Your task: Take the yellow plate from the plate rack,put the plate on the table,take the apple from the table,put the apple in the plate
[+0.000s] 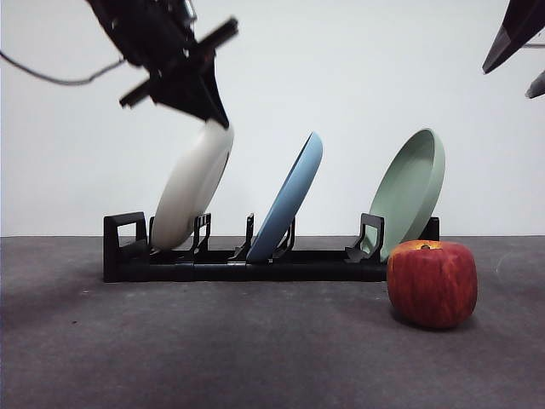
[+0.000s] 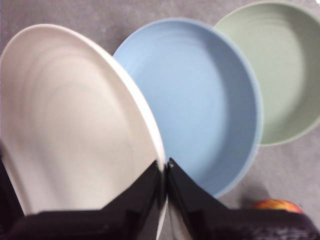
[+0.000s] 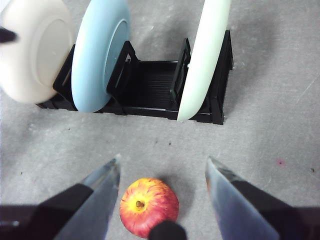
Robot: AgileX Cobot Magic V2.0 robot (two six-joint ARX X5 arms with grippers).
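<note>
The yellow plate, cream-white, leans in the left slot of the black plate rack. My left gripper comes down from the upper left and is shut on the plate's top rim; the left wrist view shows its jaws pinching the rim of the plate. The red apple sits on the table in front of the rack's right end. My right gripper is open and hovers above the apple, which lies between its jaws in the right wrist view.
A blue plate stands in the rack's middle slot and a pale green plate in the right slot, just behind the apple. The right arm shows as a dark tip at the top right corner.
</note>
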